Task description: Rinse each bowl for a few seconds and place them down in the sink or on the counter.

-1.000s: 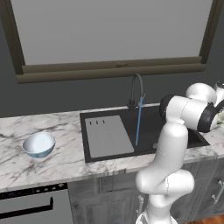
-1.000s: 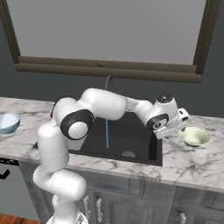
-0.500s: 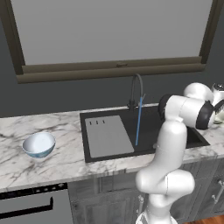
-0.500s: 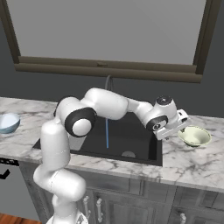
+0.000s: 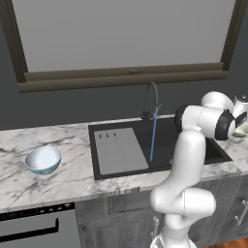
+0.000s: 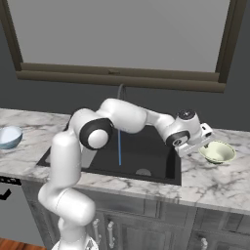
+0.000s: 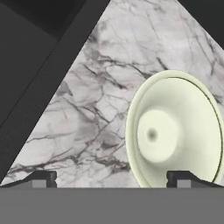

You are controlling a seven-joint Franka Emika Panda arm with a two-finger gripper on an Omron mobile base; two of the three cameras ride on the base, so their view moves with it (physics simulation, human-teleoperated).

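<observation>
The gripper (image 7: 111, 177) has its two dark fingertips (image 7: 43, 177) set wide apart and holds nothing; in the hand view one tip sits over bare marble and the other lies across the near rim of the pale yellow-green bowl (image 7: 175, 131), though contact cannot be judged. That bowl stands upright on the counter (image 6: 215, 178) just right of the sink (image 6: 146, 156), and in the right base view the gripper (image 6: 195, 145) hangs right beside the bowl (image 6: 218, 152), between it and the sink's right edge. The hand view shows the bowl's smooth inside with a small dark spot at its centre, and a dark strip of the sink edge crossing the upper left corner. The left base view shows the grey panel (image 5: 120, 150) in the sink's left half, the thin blue stream of water (image 5: 153, 133) falling from the faucet (image 5: 150, 99) into the basin, and the blue-and-white bowl (image 5: 43, 160) sitting upright on the counter well left of the sink. The right base view catches that bowl (image 6: 10, 136) at its left edge.
</observation>
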